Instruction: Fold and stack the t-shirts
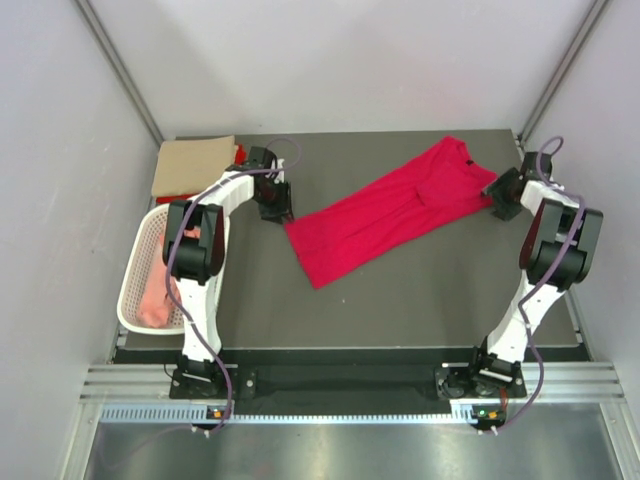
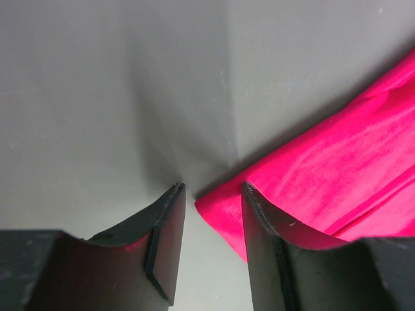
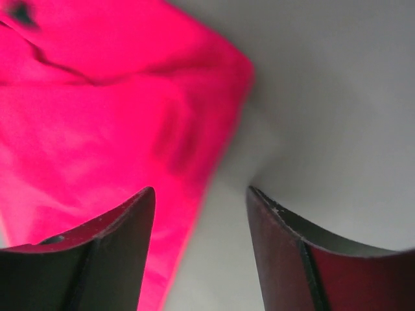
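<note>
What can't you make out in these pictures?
Top view: the left arm partly covers the white basket, so the pink cloth inside can't be counted.
Top view: only a red sliver shows beneath the tan shirt.
Right wrist: the crimson shirt is blurred, its dark label cut by the top edge.

left fingers (image 2: 165, 240) and right fingers (image 3: 117, 240) both stand parted, reached far forward, angled down

I note: crimson red t-shirt (image 1: 395, 215), soft cloth with a faint sheen; dark grey worktop (image 1: 420, 295), smooth and matt; white mesh basket (image 1: 138, 262), plastic.
</note>
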### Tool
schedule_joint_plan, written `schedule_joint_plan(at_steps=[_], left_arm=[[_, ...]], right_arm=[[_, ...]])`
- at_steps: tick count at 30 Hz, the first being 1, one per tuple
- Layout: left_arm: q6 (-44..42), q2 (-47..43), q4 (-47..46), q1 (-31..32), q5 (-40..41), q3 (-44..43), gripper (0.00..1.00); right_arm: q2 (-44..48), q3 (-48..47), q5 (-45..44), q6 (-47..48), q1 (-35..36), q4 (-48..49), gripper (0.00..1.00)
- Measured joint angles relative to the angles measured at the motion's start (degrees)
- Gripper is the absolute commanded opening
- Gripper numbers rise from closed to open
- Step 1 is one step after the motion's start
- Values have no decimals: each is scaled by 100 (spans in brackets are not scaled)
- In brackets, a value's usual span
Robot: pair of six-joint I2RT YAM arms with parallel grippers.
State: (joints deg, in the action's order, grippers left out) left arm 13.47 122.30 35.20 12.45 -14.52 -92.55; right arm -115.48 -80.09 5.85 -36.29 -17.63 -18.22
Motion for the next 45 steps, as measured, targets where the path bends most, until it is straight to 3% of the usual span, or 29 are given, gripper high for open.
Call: schedule_joint_plan(at_steps=[3, 6, 11, 19, 22, 29, 38, 41, 45], left_arm=[[4, 55, 4, 0, 31, -81, 42], [22, 90, -2, 0, 46, -120, 31], [74, 107, 9, 0, 44, -107, 2], [188, 92, -24, 2, 39, -24, 0], [271, 2, -52, 2, 55, 109, 0], [461, -280, -66, 2, 105, 540, 0], [811, -772, -179, 4, 96, 1307, 0], [883, -933, -214, 35, 44, 1558, 0], [911, -997, -214, 70, 39, 1659, 0]], right_arm=[[-188, -181, 109, -74, -107, 240, 55], [-341, -260, 173, -125, -190, 411, 50], [-424, -286, 195, -142, -238, 566, 39], [-612, -348, 369, -188, -240, 787, 9], [-723, -435, 496, -232, -240, 872, 3], [-1202, -992, 966, -280, -184, 1056, 1], [-1945, -1987, 1510, -275, 4, 1167, 7], [-2149, -2299, 1600, -260, 101, 1150, 11], [-2402, -2741, 1679, -223, 223, 1108, 25]])
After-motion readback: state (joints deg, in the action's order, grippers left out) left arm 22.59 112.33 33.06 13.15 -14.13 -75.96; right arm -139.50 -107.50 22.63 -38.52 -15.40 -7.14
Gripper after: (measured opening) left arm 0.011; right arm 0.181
